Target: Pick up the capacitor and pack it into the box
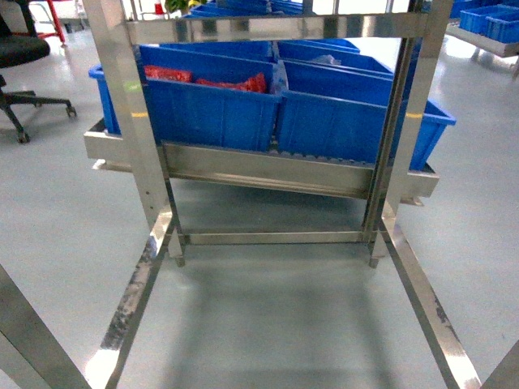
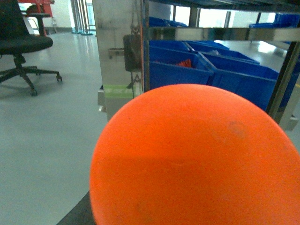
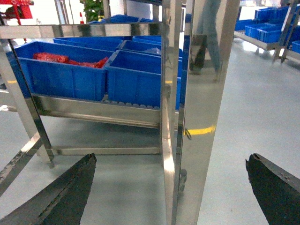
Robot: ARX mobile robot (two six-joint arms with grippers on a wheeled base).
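An orange rounded capacitor [image 2: 197,159] fills most of the left wrist view, very close to the camera. My left gripper [image 2: 159,220] is shut on it. The capacitor hides the jaws, and only a dark sliver of one finger [image 2: 78,216] shows at the bottom left. My right gripper [image 3: 171,159] is open, with nothing between its dark fingertips [image 3: 70,187], and it faces a steel rack post [image 3: 201,117]. The box is out of view. Neither gripper appears in the head view.
A stainless steel rack [image 1: 259,174] stands ahead, holding blue plastic crates [image 1: 211,109]. One crate holds red packets [image 1: 231,83]. The rack's legs [image 1: 134,300] run along the grey floor. A black office chair [image 2: 23,44] is at the left.
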